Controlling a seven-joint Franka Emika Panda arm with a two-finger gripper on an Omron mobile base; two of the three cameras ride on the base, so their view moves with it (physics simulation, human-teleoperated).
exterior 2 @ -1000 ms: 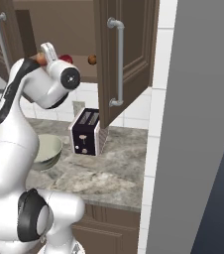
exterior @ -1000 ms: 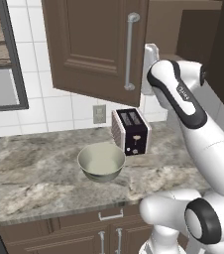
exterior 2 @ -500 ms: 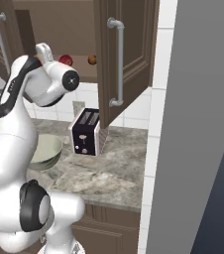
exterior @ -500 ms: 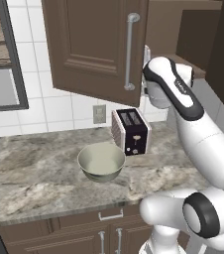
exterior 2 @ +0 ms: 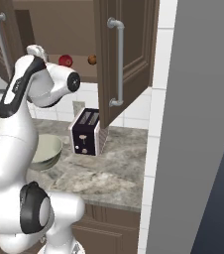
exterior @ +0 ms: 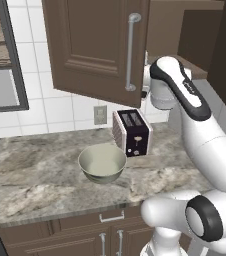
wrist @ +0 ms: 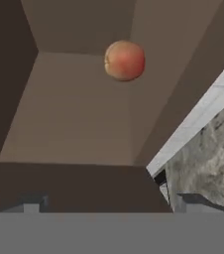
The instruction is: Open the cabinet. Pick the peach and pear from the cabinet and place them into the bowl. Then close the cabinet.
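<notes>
Hand view: we see the peach (wrist: 125, 60) upper centre inside the cabinet (wrist: 79, 124), well beyond our spread, empty gripper (wrist: 104, 204) at bottom.

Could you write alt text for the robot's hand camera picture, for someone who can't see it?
A round orange-pink peach sits alone on the brown shelf inside the open cabinet, seen tilted from the robot's hand. To the right, a strip of white wall and grey marbled counter show.
</notes>
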